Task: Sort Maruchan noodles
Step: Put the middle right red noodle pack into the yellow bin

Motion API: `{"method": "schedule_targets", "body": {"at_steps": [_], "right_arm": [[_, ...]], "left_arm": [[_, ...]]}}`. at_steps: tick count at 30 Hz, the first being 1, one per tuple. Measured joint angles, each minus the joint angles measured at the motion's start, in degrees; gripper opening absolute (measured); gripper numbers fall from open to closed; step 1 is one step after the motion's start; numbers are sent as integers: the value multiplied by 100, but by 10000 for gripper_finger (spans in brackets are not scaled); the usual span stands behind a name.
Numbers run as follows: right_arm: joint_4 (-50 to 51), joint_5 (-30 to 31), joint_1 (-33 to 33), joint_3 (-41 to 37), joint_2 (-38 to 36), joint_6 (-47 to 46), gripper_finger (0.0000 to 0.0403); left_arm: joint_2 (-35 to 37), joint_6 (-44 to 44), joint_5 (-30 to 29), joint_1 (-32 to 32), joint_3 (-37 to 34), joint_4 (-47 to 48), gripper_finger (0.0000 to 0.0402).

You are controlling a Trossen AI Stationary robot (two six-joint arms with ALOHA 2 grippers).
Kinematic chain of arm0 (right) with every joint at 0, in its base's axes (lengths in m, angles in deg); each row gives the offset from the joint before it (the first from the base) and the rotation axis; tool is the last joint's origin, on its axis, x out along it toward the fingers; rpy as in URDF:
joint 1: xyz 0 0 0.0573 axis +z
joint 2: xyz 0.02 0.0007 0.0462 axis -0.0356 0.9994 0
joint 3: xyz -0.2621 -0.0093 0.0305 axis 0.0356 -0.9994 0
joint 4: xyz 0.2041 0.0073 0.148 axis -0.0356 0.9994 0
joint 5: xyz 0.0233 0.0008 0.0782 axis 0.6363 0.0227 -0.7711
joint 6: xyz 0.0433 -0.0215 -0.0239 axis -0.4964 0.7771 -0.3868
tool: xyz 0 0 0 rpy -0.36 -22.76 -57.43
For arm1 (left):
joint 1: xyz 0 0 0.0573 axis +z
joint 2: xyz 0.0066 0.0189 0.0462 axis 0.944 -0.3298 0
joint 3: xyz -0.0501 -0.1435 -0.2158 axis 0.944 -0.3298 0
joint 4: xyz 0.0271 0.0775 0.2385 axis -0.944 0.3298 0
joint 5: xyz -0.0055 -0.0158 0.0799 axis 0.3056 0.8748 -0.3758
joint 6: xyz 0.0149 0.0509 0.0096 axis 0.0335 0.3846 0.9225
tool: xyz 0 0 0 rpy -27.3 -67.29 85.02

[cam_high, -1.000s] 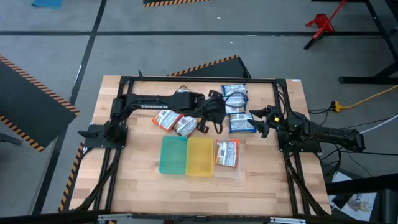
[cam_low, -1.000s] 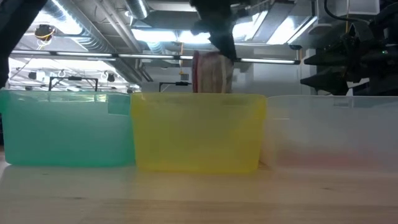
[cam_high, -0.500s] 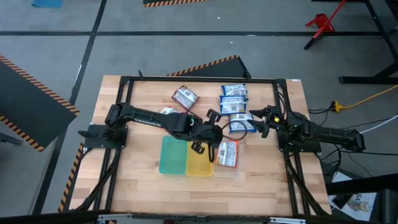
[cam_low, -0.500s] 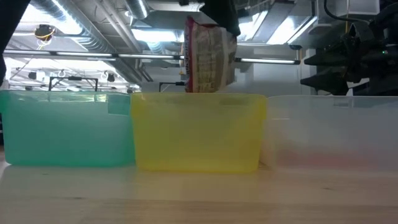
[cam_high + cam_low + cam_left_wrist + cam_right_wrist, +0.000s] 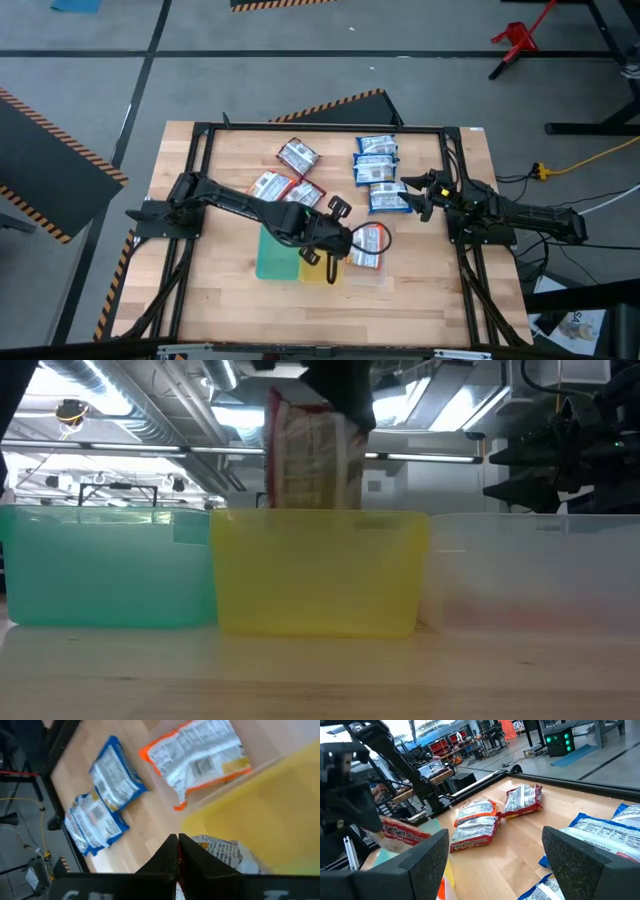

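Observation:
My left gripper (image 5: 332, 250) hovers over the yellow tray (image 5: 312, 270), shut on a dark red noodle packet (image 5: 310, 460) that hangs above the tray's rim (image 5: 318, 520). The green tray (image 5: 275, 250) stands to the left of the yellow one and the clear tray (image 5: 366, 272) to its right. An orange-and-white packet (image 5: 368, 243) lies flat in the clear tray. Three blue packets (image 5: 376, 170) and three red or orange ones (image 5: 297, 155) lie flat on the far half of the table. My right gripper (image 5: 415, 195) waits open beside the blue packets. My left gripper pinches the dark red packet by its upper end (image 5: 300, 405) between the two fingers (image 5: 172, 852), coming from above and pointing down. The packet hangs upright below them, lifted clear, its lower end just above the yellow tray; part of it (image 5: 220, 855) shows beside the fingertips.
The three trays stand side by side in the table's middle, toward the near edge. Two packets (image 5: 268, 186) (image 5: 305, 194) lie close to the left arm's forearm. Bare wood (image 5: 300, 310) stretches between the trays and the near edge. A black frame (image 5: 320, 127) borders the table.
My left gripper has travelled from the table's far middle, near the blue packets, toward the near edge. It now stands over the yellow tray. It stayed shut on the dark red packet, which came along, hanging below the fingers and nearer the low camera.

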Motion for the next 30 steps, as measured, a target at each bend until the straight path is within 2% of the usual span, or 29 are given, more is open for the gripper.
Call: {"method": "schedule_targets", "body": {"at_steps": [9, 26, 30], "right_arm": [[1, 0, -1, 0, -2, 0, 305], [39, -258, 0, 2, -2, -124, 305], [44, -299, -1, 2, -1, -131, 305]], "left_arm": [[0, 285, 24, -166, -555, -720, 0], [0, 505, 641, -219, -1055, -1079, 0], [0, 577, 738, -226, -1065, -1117, 14]]}}
